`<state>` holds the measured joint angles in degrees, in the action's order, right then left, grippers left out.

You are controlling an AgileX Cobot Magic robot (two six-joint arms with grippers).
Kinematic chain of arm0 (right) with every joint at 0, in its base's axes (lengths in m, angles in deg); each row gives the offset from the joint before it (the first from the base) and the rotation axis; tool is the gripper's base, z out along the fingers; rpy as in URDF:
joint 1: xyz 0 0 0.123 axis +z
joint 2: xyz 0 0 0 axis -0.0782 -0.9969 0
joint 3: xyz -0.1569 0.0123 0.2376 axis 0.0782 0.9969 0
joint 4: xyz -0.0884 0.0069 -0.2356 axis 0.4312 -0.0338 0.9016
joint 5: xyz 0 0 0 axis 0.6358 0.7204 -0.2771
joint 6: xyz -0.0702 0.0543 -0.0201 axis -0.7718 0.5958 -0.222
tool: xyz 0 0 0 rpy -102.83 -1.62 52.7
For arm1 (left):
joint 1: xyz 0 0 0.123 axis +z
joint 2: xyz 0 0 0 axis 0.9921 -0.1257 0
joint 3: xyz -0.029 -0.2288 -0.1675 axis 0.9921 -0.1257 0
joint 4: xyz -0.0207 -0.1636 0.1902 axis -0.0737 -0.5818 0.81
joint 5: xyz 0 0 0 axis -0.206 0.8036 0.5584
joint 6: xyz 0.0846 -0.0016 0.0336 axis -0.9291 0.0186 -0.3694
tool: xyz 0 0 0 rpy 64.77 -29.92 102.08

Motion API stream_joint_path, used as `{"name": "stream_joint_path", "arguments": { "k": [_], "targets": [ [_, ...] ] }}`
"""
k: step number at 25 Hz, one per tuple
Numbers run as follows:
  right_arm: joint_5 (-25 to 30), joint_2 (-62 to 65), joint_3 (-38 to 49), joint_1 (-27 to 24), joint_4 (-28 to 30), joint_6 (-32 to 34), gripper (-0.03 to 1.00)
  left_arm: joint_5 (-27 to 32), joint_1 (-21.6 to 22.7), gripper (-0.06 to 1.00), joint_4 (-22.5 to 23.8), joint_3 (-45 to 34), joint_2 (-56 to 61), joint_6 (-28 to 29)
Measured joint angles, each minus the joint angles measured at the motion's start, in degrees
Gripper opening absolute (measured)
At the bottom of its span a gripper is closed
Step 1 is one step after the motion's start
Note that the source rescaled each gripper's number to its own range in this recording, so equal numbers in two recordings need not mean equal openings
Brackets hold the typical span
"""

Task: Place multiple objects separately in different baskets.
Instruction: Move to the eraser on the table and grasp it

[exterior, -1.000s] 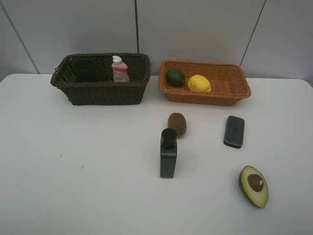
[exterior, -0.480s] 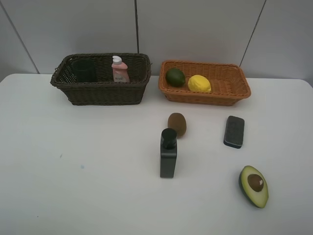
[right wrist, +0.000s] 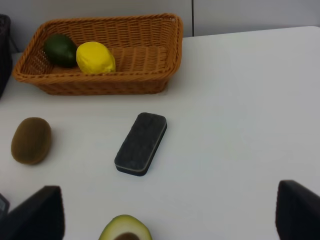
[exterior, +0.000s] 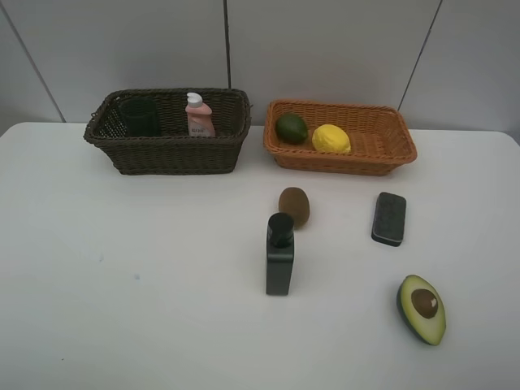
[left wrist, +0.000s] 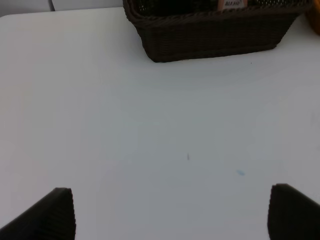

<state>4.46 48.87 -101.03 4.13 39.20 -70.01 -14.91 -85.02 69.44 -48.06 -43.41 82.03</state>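
Yellow lemon [exterior: 331,138]: lies in the light orange-tan woven wicker basket [exterior: 341,160], upper right of centre in the high view, near the basket's middle.
Dark green lime [exterior: 291,127]: in the same basket at its left end, just beside the lemon; I cannot tell whether the two touch.
Small pink bottle [exterior: 198,116]: stands upright, white pump on top, in the dark brown woven wicker basket [exterior: 162,153] at the upper left of the frame, in its right half.
Grey translucent cup [exterior: 139,117]: upright at the left end of the dark basket, apart from the pink bottle; it looks dark against the weave.
Brown kiwi [exterior: 294,205]: on the white bench [exterior: 122,268] at the centre of the frame, below the tan basket's left end.
Black square bottle [exterior: 279,254]: upright on the bench just below the kiwi; its cap overlaps the kiwi's lower edge in the high view.
Dark rectangular pad [exterior: 389,218]: flat on the bench, right of centre, well apart from the kiwi.
Halved avocado with pit [exterior: 422,308]: cut face up, at the lower right of the frame, below the pad.
Baskets: side by side along the top edge of the bench, with a narrow gap between them.
Left hand [left wrist: 172,215]: released, fingers spread wide over bare bench, nothing between them.
Right hand [right wrist: 167,212]: released, fingers spread wide, grasping nothing; the avocado's edge shows between them.
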Motion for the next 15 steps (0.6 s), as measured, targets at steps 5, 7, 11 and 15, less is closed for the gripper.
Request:
{"name": "stream_joint_path", "arguments": {
  "k": [5,7,11,15],
  "targets": [
    [0.0,0.0,0.0,0.0,0.0,0.0,1.0,0.0,0.0,0.99,0.0,0.0,0.0,0.01],
    [0.0,0.0,0.0,0.0,0.0,0.0,1.0,-0.02,0.0,0.99,0.0,0.0,0.0,0.01],
    [0.0,-1.34,0.0,0.0,0.13,0.0,1.0,-0.02,0.0,0.99,0.01,0.0,0.0,0.01],
    [0.0,-10.13,0.0,0.0,0.16,0.0,1.0,-0.06,0.0,0.99,0.01,0.0,0.0,0.01]
  ]
}}
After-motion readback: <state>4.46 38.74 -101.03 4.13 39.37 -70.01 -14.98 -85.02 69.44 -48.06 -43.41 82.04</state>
